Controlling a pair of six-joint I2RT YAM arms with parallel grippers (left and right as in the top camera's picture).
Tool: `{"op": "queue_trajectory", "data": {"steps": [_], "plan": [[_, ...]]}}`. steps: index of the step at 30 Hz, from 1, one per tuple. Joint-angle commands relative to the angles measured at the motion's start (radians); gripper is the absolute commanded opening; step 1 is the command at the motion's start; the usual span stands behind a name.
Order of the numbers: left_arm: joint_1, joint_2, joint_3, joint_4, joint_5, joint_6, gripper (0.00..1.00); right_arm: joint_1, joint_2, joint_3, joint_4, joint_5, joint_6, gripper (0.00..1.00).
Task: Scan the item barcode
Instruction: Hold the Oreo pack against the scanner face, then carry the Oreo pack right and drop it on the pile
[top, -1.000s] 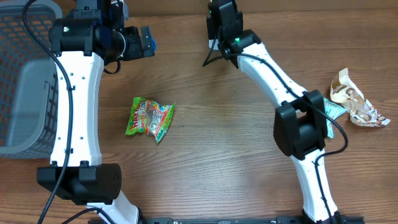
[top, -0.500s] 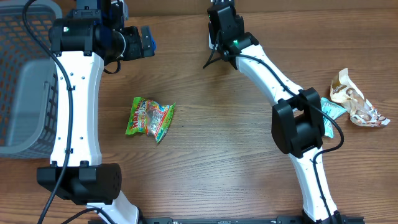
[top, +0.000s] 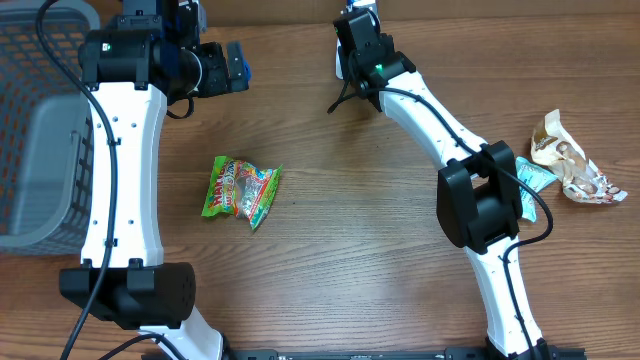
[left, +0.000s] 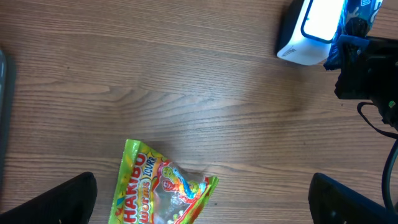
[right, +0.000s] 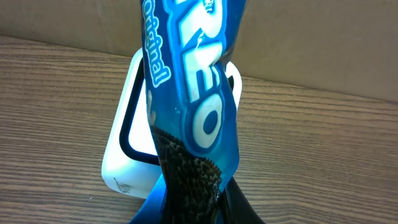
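I am pinching the lower end of the blue Oreo packet (right: 189, 81) with my right gripper (right: 186, 208), jaws pressed nearly together on the wrapper. The packet is held in the air above the white scanner (right: 127, 149). In the overhead view this is sitting at the top centre of the frame, at the far edge of the tabletop (top: 330, 260).

I am holding it this way, I judge, so that the packet's far side is facing the scanner's black-rimmed window. The printed front is turned toward my wrist camera instead. No barcode is showing in any view, so I cannot tell if it is lined up with the window.

Writing on the packet: big white letters "REO", the first letter being cut off, and "original" running up the side. A dark cookie picture is sitting below the letters.

My left gripper (top: 236, 64) is hovering in the upper left of the overhead frame, fingers spread wide and gripping nothing. It is parked clear of the scan, I judge.

Below it, at centre left, a green bag (left: 161, 186) is lying flat. "HARIBO" is readable on it; the smaller print is too blurred.

A grey basket (top: 40, 120) is sitting at the left edge, probably for scanned items. A crumpled beige wrapper (top: 570, 160) and a teal packet (top: 535, 178) are lying at the right edge, labels unreadable.
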Motion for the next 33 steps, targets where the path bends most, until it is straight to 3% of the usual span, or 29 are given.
{"op": "queue_trajectory", "data": {"steps": [1, 20, 23, 33], "plan": [[-0.006, 0.004, 0.009, 0.000, -0.004, -0.003, 1.00, -0.003, -0.037, 0.011, 0.012, 0.021, -0.001, 0.04], [-0.006, 0.004, 0.009, 0.000, -0.004, -0.003, 1.00, 0.006, -0.275, 0.011, -0.072, 0.013, 0.000, 0.04], [-0.006, 0.004, 0.009, 0.000, -0.004, -0.003, 1.00, 0.015, -0.354, 0.011, -0.182, 0.014, 0.029, 0.04], [-0.006, 0.004, 0.009, 0.000, -0.004, -0.003, 1.00, -0.071, -0.698, 0.011, -0.746, 0.010, 0.369, 0.04]]}}
